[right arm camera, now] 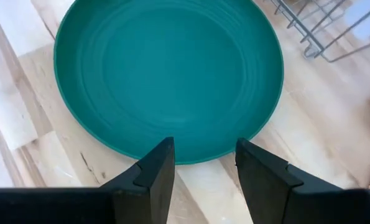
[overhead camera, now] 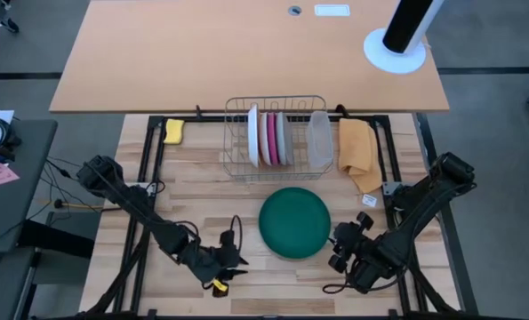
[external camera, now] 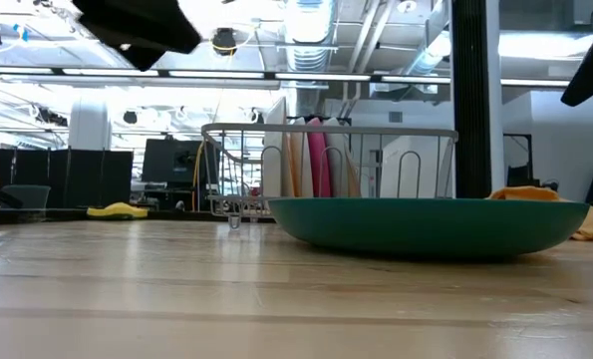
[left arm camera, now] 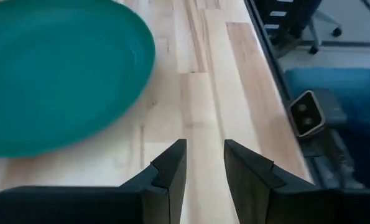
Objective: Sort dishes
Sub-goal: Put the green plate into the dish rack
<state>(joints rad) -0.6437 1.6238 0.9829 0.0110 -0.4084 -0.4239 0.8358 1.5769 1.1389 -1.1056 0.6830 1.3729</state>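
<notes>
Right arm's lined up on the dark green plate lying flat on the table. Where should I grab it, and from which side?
Take the dark green round plate by its rim, at the edge nearest the open right gripper, coming in low from that side. It lies flat and right way up on the wooden table, and its raised edge probably leaves room for one finger under the lip, one above.

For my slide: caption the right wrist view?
Open right gripper poised at the near rim of the green plate lying on the table.

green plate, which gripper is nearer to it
Right. The right gripper sits just off the green plate rim; the left gripper is farther from it.
</notes>
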